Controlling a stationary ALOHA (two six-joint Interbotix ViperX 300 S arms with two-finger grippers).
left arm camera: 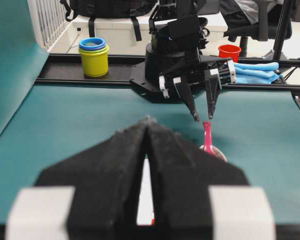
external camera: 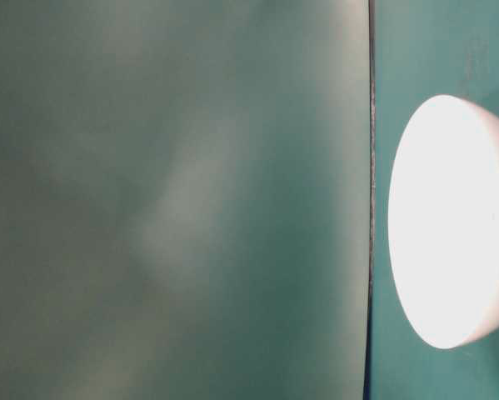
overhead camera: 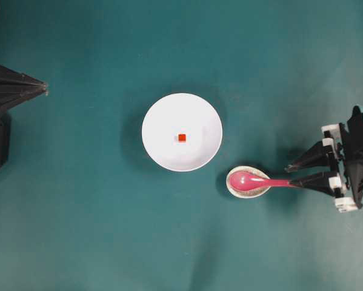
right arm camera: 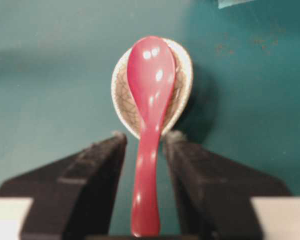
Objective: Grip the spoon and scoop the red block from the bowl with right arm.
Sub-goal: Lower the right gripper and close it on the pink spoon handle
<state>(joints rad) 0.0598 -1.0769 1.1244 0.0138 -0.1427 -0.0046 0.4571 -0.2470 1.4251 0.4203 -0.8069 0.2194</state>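
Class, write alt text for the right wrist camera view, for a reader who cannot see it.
A glossy pink spoon lies with its scoop in a small speckled beige spoon rest on a teal table, its handle running toward the camera between the open black fingers of the right gripper. The fingers flank the handle with gaps either side.

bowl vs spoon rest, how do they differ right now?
The bowl is plain white, round and much larger; the spoon rest is speckled beige and teardrop-shaped. The bowl holds only the tiny red block, while the spoon rest carries the scoop of the pink spoon, its handle sticking out past the rim. Both sit on the green table.
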